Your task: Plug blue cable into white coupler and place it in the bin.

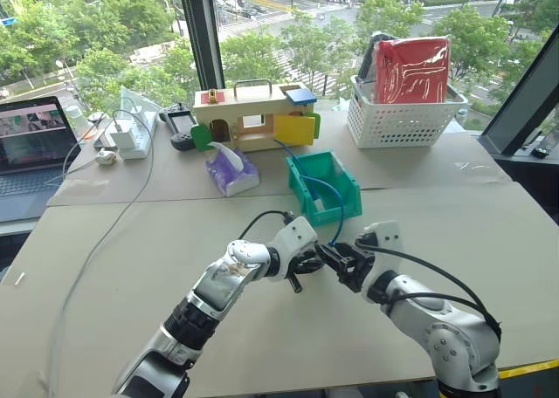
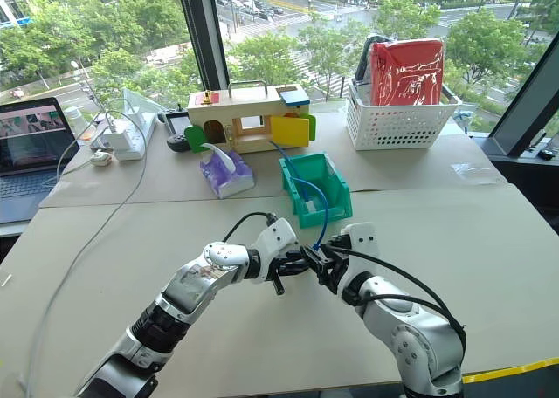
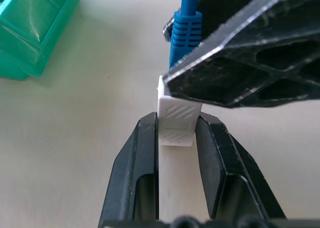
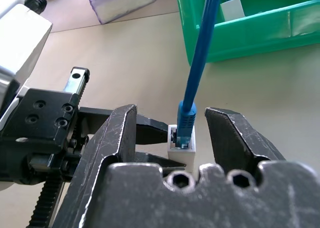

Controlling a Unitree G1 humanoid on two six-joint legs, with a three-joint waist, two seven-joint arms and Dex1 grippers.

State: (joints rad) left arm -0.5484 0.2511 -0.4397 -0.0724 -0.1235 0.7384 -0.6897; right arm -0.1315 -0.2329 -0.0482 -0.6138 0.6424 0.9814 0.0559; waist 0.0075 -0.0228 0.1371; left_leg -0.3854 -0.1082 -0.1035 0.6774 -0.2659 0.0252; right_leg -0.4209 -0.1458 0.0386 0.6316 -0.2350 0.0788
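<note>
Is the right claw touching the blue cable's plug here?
Apart. The right wrist view shows the right claw open, a gap on each side of the blue cable, whose plug sits in the white coupler.

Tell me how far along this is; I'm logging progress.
Done: the blue cable is plugged into the white coupler. In hand: the left gripper pinches the coupler; the right gripper stands open around it. Left: placing it in the bin.
</note>
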